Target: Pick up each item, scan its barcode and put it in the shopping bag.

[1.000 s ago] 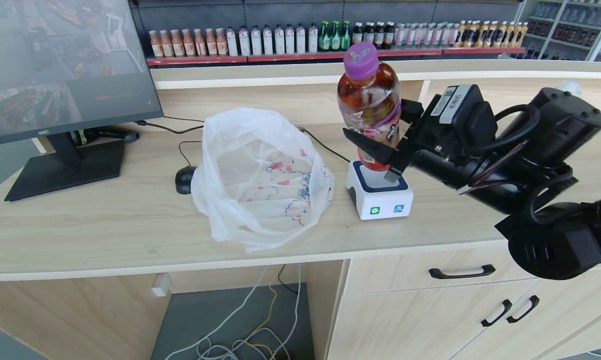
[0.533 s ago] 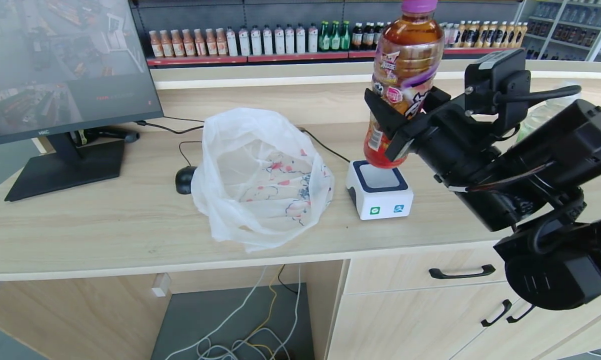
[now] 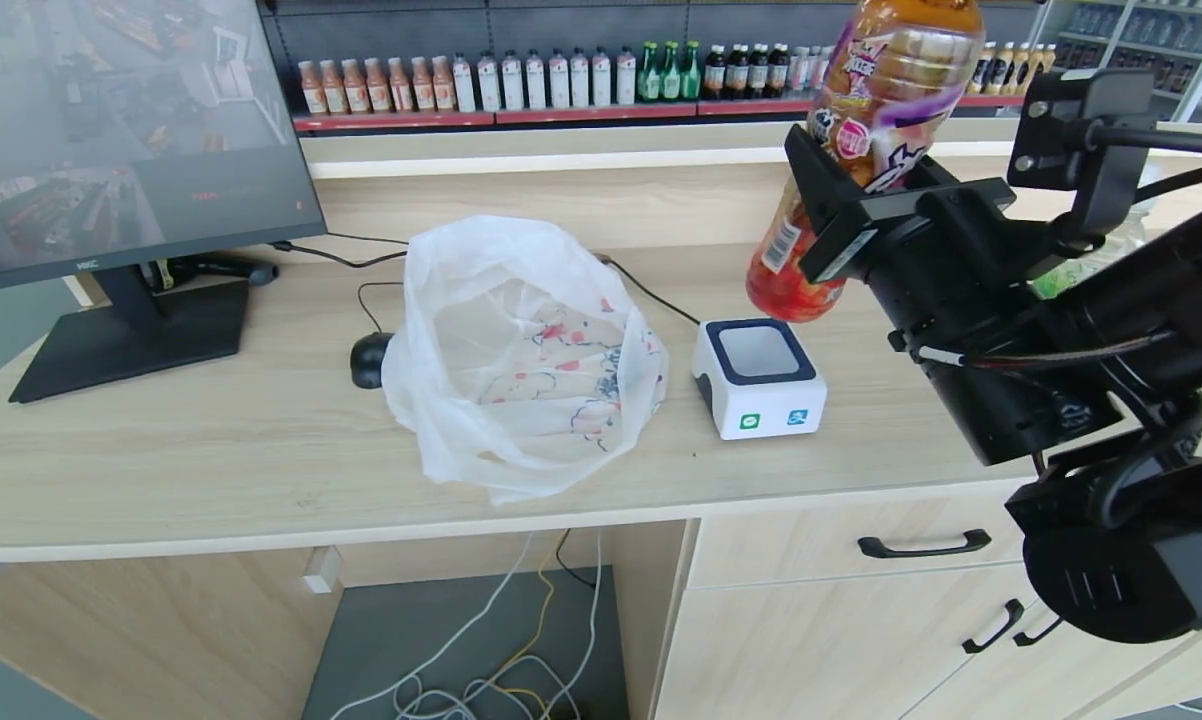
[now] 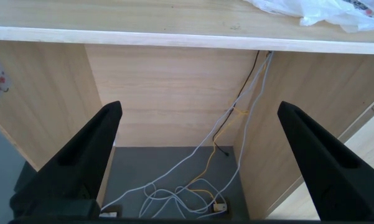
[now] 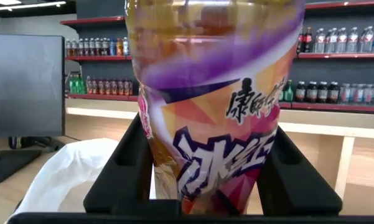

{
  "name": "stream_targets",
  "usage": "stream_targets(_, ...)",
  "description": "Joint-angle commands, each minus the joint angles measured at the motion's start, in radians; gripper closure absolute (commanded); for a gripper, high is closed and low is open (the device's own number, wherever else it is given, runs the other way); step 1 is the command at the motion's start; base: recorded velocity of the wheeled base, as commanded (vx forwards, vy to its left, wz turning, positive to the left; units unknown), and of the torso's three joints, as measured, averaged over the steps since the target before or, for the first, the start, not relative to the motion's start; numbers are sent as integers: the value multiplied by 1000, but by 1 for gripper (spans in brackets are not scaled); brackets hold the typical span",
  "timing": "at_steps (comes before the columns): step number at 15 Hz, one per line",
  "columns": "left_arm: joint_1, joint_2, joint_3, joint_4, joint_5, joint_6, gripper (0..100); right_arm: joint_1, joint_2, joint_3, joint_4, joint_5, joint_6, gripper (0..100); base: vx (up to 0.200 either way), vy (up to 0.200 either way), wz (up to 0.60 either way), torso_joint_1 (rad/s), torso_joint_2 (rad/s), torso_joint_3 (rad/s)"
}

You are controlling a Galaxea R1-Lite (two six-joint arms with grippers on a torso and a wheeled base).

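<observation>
Right gripper, clamped on the bottle, rose from the scanner window to above it. Scan judged done; shopping bag beside scanner next.

Wooden counter bears monitor, mouse, shopping bag, scanner, perhaps a handset.

Pale wood counter with drawers; stocked shelves behind.
</observation>
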Motion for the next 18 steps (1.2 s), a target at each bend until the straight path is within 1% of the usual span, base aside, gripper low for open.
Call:
stream_targets(1, 0, 0, 0, 0, 2, -1, 0, -1, -7, -4, -1, -2, -3, 100, 0, 0, 0, 0, 0, 0)
stream_targets(4, 0, 0, 0, 0, 2, 1, 0, 1, -2, -12, -1, -2, 17, 100, 0, 0, 0, 0, 0, 0)
stream_targets(5, 0, 0, 0, 0, 0, 1, 0, 1, 2, -27, -1, -31, 47, 100, 0, 0, 0, 0, 0, 0)
stream_targets(6, 0, 0, 0, 0, 0, 1, 0, 1, 1, -27, -1, -62, 53, 100, 0, 200, 0, -2, 2, -2)
stream_targets(7, 0, 0, 0, 0, 2, 1, 0, 1, 1, -29, -1, -71, 62, 100, 0, 200, 0, 2, 7, 7)
stream_targets(18, 0, 0, 0, 0, 2, -2, 0, 15, 21, -36, -1, -72, 71, 100, 0, 200, 0, 3, 3, 1)
